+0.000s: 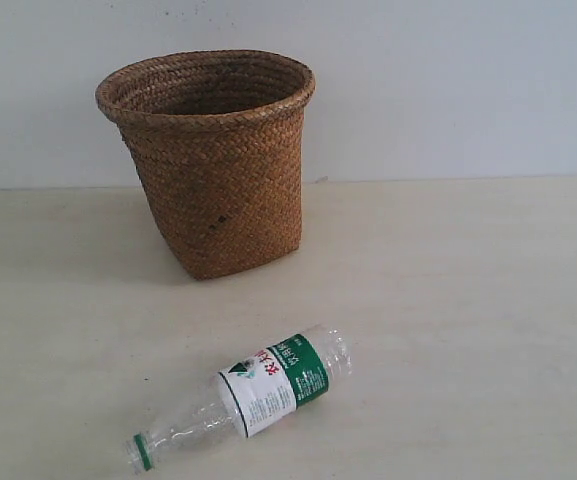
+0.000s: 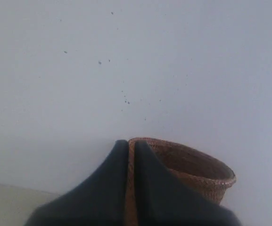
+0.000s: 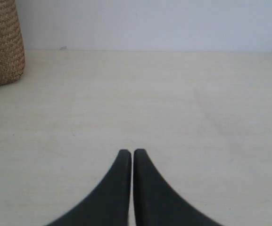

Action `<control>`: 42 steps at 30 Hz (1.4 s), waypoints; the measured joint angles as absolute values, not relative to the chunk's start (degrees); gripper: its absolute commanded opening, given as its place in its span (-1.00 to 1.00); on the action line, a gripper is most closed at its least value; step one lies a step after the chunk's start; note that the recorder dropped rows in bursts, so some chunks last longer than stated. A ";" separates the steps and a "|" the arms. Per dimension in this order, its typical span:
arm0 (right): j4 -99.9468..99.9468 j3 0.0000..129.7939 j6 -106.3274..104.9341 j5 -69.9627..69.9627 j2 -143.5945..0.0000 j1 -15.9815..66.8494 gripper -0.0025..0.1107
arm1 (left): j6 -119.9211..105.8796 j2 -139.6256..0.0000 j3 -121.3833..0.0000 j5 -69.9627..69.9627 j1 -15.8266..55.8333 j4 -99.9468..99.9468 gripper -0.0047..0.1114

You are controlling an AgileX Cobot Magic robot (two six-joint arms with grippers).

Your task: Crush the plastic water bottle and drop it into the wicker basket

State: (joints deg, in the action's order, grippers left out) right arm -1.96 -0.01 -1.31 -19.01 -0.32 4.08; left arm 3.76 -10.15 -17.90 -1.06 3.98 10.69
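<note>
Bottle (image 1: 258, 390) lies whole on the desk (image 1: 488, 300), near the basket (image 1: 218, 180). Left end effector (image 2: 131, 143) and right end effector (image 3: 132, 153) are closed, empty; open wide, then squeeze its ribbed middle.

We see a pale table (image 1: 488, 300) carrying two things. The basket (image 1: 218, 180) stands upright toward the back. The bottle (image 1: 268, 385) lies on its side nearer the front, well apart from it.

A pale cream table (image 1: 488, 300) met a plain whitish wall (image 1: 448, 80) along its far edge, and the wall carried a scatter of small dark specks (image 2: 125, 100) in the left wrist view
</note>
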 measured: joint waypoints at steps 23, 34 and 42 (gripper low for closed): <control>-1.96 -0.01 -1.31 -19.01 -0.32 4.08 -0.96 | -5.06 -53.72 -35.85 -11.75 3.98 13.76 -0.85; -1.96 -0.01 -1.31 -19.01 -0.32 4.08 -0.96 | -2.82 -54.04 -35.85 -4.54 3.98 13.87 -0.85; -1.96 -0.01 -1.31 -19.01 -0.32 4.08 -0.96 | -13.62 -58.24 -41.85 -9.72 8.83 8.03 -0.85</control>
State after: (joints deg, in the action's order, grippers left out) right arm -1.96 -0.01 -1.31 -19.01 -0.32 4.08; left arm -13.62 -58.24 -41.85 -9.72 8.83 8.03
